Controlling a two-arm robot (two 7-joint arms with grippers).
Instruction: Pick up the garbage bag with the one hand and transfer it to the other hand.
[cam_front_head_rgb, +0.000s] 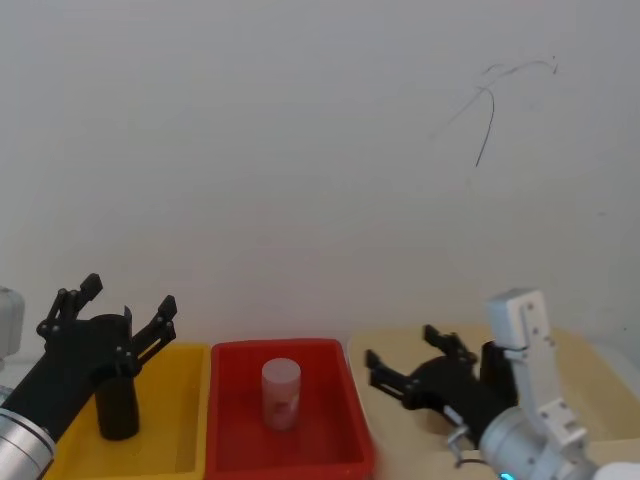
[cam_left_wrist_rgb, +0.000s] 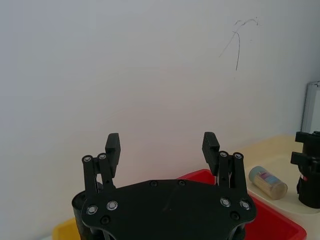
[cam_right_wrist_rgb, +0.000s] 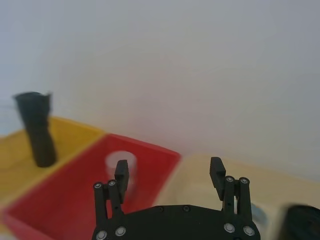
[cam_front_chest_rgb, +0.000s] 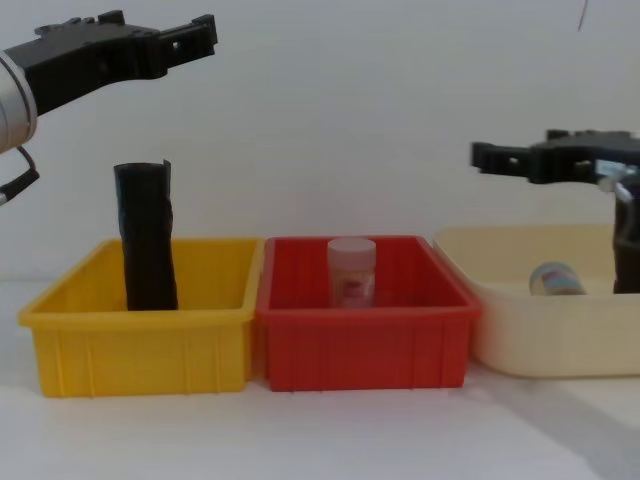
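Well, I had the right gripper spread open just right of the red bin, over the cream bin, ready to receive the garbage bag, while the left gripper, also open, hung high on the red bin's left.

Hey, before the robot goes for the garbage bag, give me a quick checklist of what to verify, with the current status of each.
1. Left gripper open and empty: ok, fingers spread, nothing between them.
2. Right gripper open and empty to receive: ok.
3. Garbage bag located: ok, it stands in the yellow bin.
4. Left gripper lined up with the garbage bag: roughly ok, it hangs above the yellow bin, near the crinkled roll, which is the bag.
5. Top of the garbage bag free to grasp: ok, it stands clear above the yellow bin.
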